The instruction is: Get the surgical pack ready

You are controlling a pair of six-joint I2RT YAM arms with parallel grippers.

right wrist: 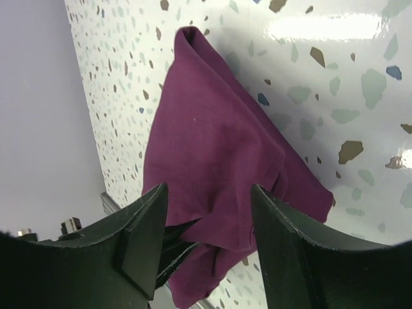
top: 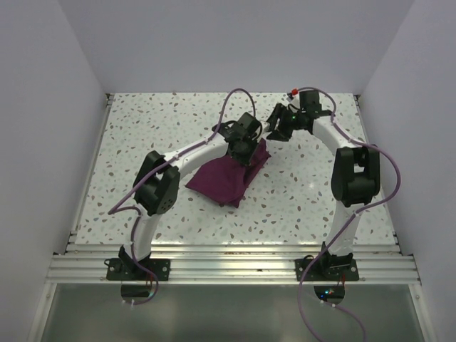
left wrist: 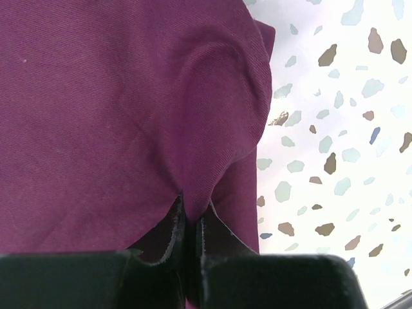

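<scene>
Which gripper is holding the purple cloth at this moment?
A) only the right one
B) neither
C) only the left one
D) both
C: the left gripper is shut on a fold of the surgical pack, while the right gripper stands open and grips nothing.

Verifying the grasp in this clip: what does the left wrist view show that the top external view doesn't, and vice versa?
Left wrist only: the left gripper, jaws shut on a pinched fold of the surgical pack. Top external only: the whole folded bundle's outline, and the right gripper beside its far corner. Both: the maroon cloth lying on the speckled table.
</scene>
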